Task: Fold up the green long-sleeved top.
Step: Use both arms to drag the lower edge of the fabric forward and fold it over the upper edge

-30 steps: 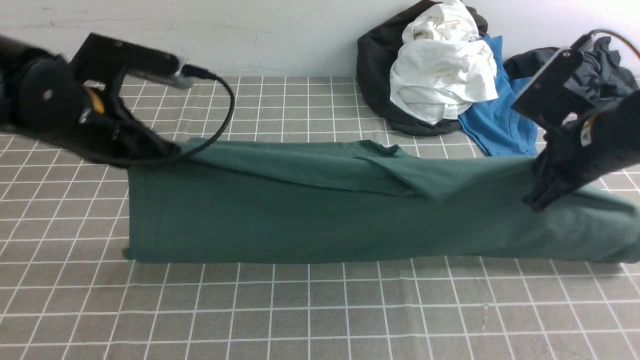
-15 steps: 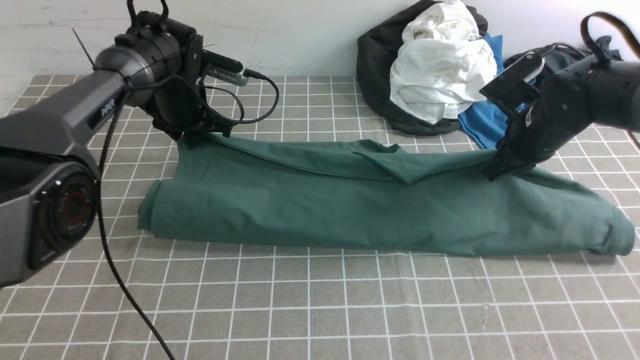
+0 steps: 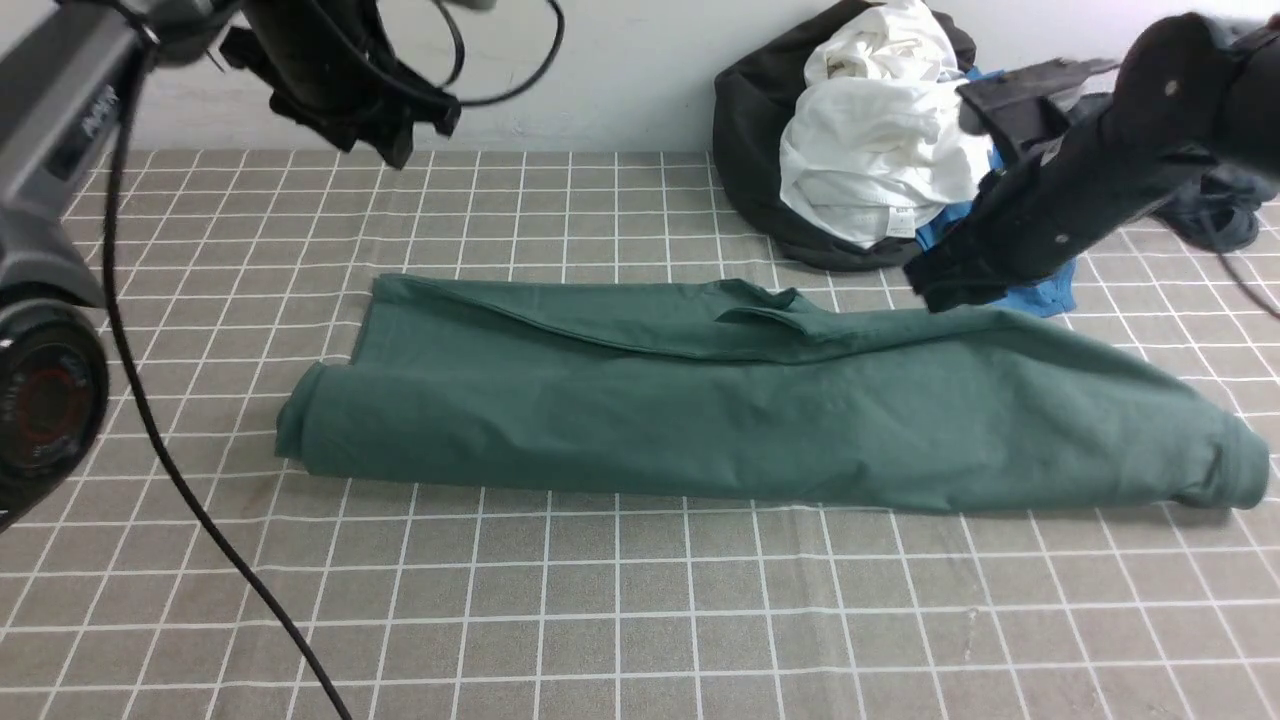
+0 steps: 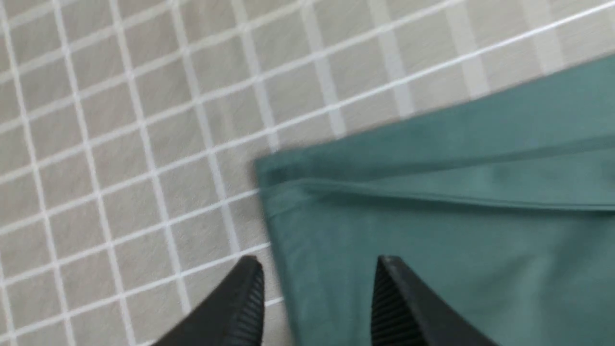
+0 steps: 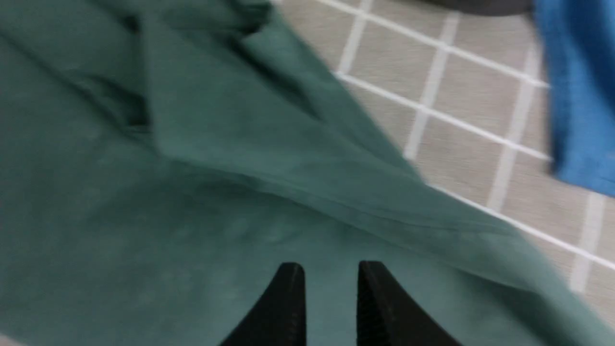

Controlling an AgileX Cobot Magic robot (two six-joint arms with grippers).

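The green long-sleeved top (image 3: 760,420) lies on the checked table as a long band folded lengthwise, a rolled end at each side. My left gripper (image 3: 395,150) is raised well above and behind its far left corner; in the left wrist view the gripper (image 4: 317,262) is open and empty over that corner of the top (image 4: 456,216). My right gripper (image 3: 925,290) hovers at the top's far edge on the right; in the right wrist view the gripper (image 5: 331,266) shows a narrow gap with nothing in it, above the top's folds (image 5: 144,192).
A pile of clothes sits at the back right: a white garment (image 3: 880,150) on a dark one (image 3: 750,130), a blue T-shirt (image 3: 1000,250), also in the right wrist view (image 5: 581,86), and a charcoal garment (image 3: 1210,215). The left arm's cable (image 3: 200,520) hangs down on the left.
Both grippers have let go of the top's far edge and lifted away from it, the left one far up and back. The top has settled flat.
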